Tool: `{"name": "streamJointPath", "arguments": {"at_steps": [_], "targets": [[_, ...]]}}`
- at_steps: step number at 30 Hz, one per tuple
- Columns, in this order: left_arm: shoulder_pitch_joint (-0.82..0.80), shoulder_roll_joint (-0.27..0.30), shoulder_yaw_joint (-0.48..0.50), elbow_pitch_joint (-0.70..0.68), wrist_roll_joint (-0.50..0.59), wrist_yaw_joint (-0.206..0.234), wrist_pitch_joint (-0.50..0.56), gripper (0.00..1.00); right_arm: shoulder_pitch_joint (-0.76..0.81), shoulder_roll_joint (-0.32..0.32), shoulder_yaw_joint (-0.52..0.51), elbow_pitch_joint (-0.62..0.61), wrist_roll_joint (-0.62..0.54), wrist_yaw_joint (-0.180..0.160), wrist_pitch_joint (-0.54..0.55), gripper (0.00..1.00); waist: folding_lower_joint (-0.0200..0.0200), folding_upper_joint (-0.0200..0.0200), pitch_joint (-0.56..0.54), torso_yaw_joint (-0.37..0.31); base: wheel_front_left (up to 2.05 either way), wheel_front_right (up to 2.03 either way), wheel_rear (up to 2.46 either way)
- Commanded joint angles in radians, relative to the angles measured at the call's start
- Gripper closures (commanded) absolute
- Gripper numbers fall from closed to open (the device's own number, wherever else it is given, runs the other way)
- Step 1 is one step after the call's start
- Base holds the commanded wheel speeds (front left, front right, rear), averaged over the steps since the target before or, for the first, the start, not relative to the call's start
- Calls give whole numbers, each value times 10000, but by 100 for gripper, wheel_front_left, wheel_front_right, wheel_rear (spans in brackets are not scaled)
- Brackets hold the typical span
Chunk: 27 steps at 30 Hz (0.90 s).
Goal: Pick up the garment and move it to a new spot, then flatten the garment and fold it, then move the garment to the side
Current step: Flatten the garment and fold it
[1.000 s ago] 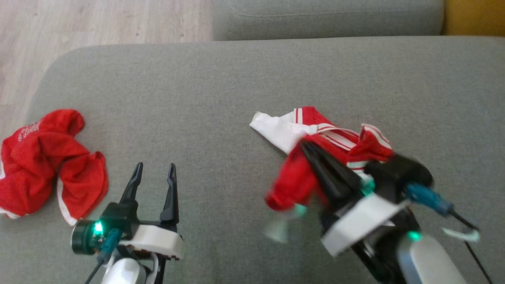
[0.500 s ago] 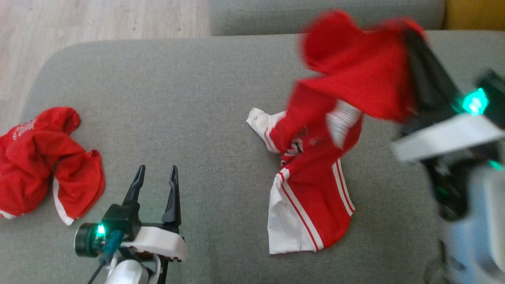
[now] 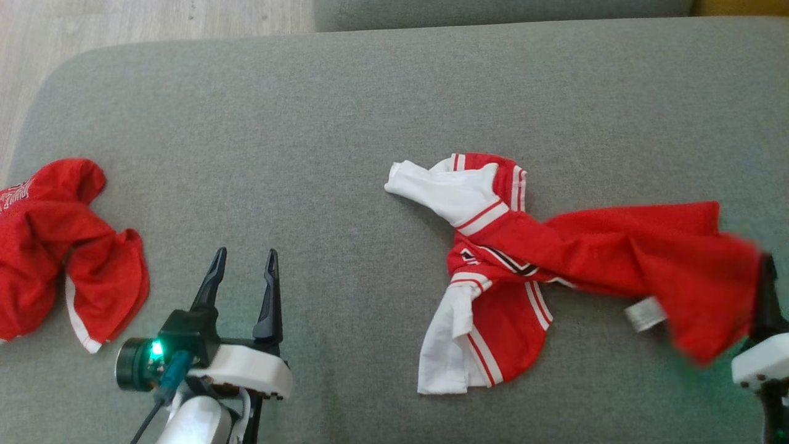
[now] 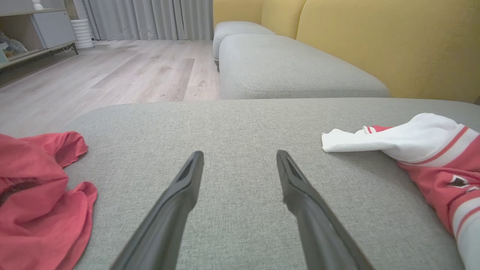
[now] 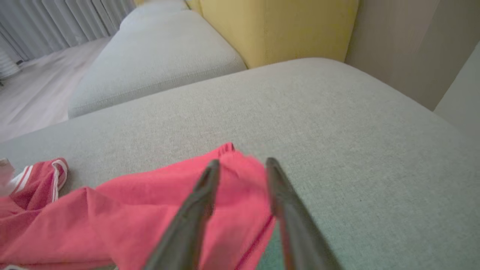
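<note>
Garment (image 3: 592,253), red and white, lies crumpled mid-way along the grey sofa cushion (image 3: 308,123), its red end stretched toward the right gripper (image 5: 240,165), whose fingers stand slightly apart with the cloth loose between them. The left gripper (image 3: 244,254) hovers with fingers wide and empty, near a red shirt (image 3: 61,246).

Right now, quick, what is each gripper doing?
Left gripper: open, holding nothing, over the grey fabric cushion.
Right gripper: open, with an edge of the red-and-white striped cloth garment lying between its parted jaws.
</note>
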Motion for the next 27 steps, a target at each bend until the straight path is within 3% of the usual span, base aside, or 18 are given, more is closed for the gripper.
{"name": "streamJointPath", "arguments": {"at_steps": [1, 7, 15, 27], "targets": [[-401, 179, 371, -282, -27, 57, -89, 0, -321, -103, 266, -564, 34, -7, -393, 0, -1, 0, -46, 12, 0, 0, 0], [-204, 336, 401, -465, 13, 208, -43, 0, -104, -167, 1495, -2288, -314, -7, -1470, 0, -1, 0, -345, 86, 0, 0, 0], [239, 603, 456, -841, 12, 403, 139, 0, 1103, -155, 3650, -3571, -480, -7, -1499, 0, -1, 0, -698, 131, 0, 0, 0], [495, 742, 451, -1177, -3, 593, 275, 0, 1535, -105, 4104, -3579, -115, -7, -1599, 0, -1, 0, -807, 91, 0, 0, 0]]}}
